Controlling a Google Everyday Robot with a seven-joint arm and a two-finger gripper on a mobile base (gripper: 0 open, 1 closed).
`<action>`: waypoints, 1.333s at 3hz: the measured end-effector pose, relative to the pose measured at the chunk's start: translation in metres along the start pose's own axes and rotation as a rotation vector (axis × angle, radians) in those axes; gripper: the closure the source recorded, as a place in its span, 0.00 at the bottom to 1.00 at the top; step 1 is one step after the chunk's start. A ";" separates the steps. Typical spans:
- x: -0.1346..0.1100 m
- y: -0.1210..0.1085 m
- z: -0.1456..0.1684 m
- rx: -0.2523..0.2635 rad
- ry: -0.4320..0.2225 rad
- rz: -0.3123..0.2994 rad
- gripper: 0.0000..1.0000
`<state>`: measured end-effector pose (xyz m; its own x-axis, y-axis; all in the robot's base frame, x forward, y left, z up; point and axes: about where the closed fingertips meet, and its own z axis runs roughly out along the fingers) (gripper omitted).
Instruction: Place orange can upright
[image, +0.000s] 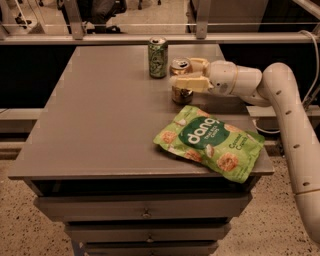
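Thin aluminium likely makes the orange can (182, 95) light, slick and easily dented. The claw (183, 73), upper right of centre, opens around its middle, upright on the bench (100, 110).

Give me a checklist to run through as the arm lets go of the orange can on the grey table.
1. Upright: the orange-brown soda can with silver ends stands with its top up: ok.
2. Seated: its base looks to rest on the grey table: ok.
3. Grip: the gripper, at the table's far right, has its jaws opening around the can's sides, release under way: ok.
4. Neighbour: the green soda can with a silver top stands apart, behind and to the left: ok.
5. Front clearance: the green snack bag lies close in front; whether it touches: cannot tell.
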<state>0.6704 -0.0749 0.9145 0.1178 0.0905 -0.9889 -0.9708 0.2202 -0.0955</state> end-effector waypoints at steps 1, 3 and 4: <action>-0.001 0.010 -0.023 -0.036 -0.042 -0.037 0.00; -0.031 0.011 -0.061 -0.072 0.027 -0.081 0.00; -0.072 0.004 -0.087 -0.055 0.114 -0.114 0.00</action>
<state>0.6398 -0.1649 0.9757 0.2063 -0.0438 -0.9775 -0.9628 0.1690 -0.2107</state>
